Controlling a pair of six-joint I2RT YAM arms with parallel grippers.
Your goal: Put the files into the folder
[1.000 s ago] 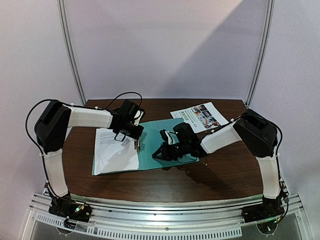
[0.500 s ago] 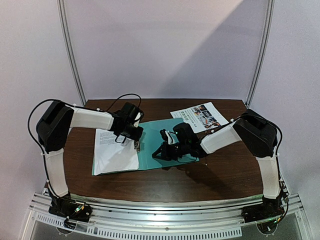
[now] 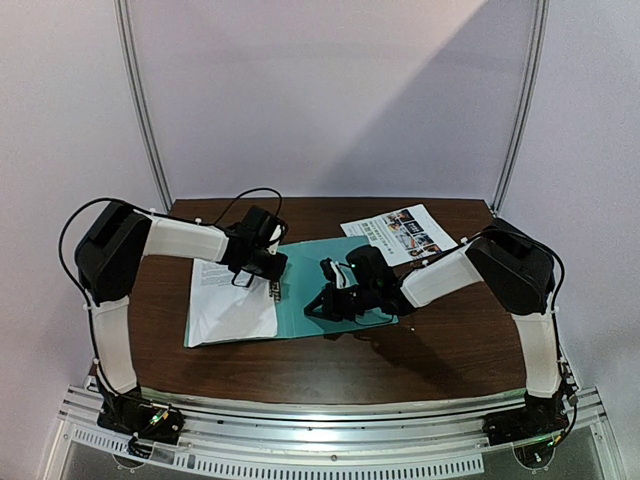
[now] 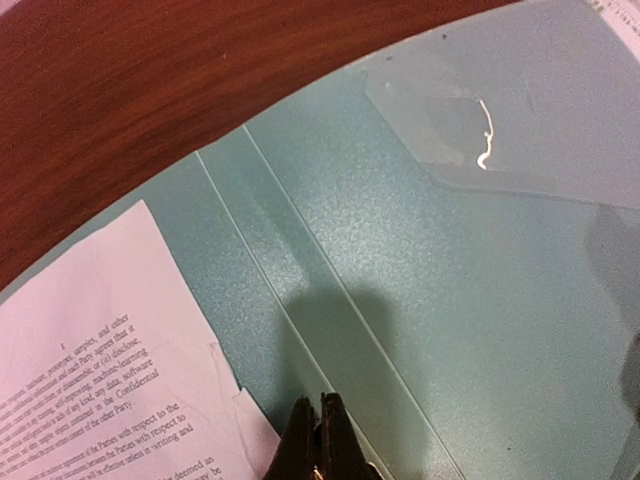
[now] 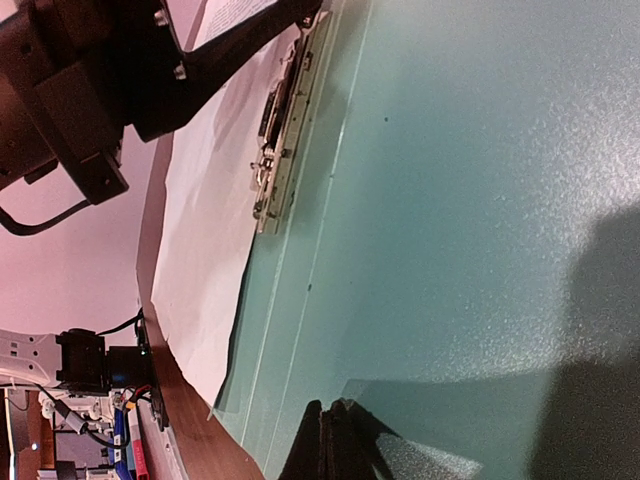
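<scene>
Halfway: plain sheet [image 3: 228, 300] lies in the open folder [image 3: 308, 265], photo sheet [image 3: 405, 232] out at its 1 o'clock. My left gripper [image 4: 318, 440] and right gripper [image 5: 330, 440] are both pressed together; next I'd open right and fetch it.

Soft light from overhead, a pinkish cast on the back wall [image 3: 330, 100] with a broad diagonal shade across it. Left wrist view now: a bright squiggle of glare on the folder's [image 4: 450, 300] clear pocket [image 4: 500, 130], a soft shadow above the left gripper [image 4: 318, 445], edges bowing. Right wrist view: a heavy shadow lower right, and the right gripper [image 5: 330, 440] blurred
</scene>
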